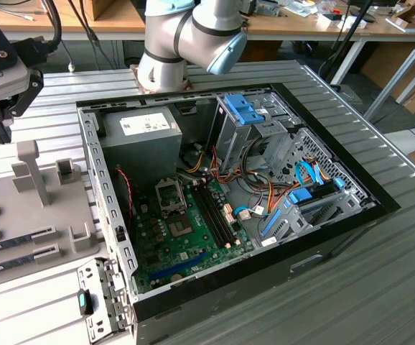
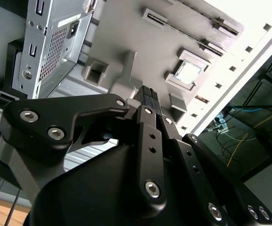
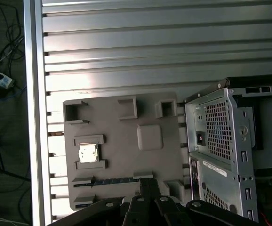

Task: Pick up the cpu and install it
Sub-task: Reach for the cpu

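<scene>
– Above the grey tray (image 3: 122,160) on the bench (image 3: 126,56), at the exterior view's left of the open case (image 1: 103,201), my gripper (image 3: 147,182) hangs with jaws together, nothing between them.
– Where's the cpu?
– The cpu (image 3: 88,153) lies flat in its bracketed pocket on that tray, apart from the jaws. Not picked yet.
– Handling?
– My guess is light, stiff, slick metal top, delicate underside. I'd pinch two opposite edges where the brackets leave it free, gently, keeping it level.
</scene>
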### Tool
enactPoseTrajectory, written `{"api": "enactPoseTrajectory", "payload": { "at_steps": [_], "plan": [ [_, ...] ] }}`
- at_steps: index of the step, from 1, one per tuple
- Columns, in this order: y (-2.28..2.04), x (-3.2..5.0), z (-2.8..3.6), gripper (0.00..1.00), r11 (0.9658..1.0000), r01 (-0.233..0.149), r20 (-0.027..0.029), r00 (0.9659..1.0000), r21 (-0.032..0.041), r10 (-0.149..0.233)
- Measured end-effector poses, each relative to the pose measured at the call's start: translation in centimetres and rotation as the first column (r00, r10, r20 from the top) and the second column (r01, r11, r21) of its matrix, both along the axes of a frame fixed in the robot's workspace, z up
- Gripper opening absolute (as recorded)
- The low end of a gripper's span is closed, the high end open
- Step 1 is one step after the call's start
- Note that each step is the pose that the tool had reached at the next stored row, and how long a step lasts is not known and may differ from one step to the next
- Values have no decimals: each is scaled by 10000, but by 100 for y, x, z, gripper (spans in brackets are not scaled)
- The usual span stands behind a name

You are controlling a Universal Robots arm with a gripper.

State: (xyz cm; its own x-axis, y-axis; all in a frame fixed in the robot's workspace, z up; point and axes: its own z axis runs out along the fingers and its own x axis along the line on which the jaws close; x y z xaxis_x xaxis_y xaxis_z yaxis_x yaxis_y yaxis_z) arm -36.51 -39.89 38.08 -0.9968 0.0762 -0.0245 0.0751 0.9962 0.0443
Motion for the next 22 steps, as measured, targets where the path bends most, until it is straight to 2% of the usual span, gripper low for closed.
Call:
{"api": "enactPoseTrajectory", "payload": {
  "at_steps": [19,22],
  "plan": [
    [0,-20,-19,11,10000,0,0,10000,0,0],
    [12,-65,-26,11,10000,1,1,10000,0,-1]
  ]
}}
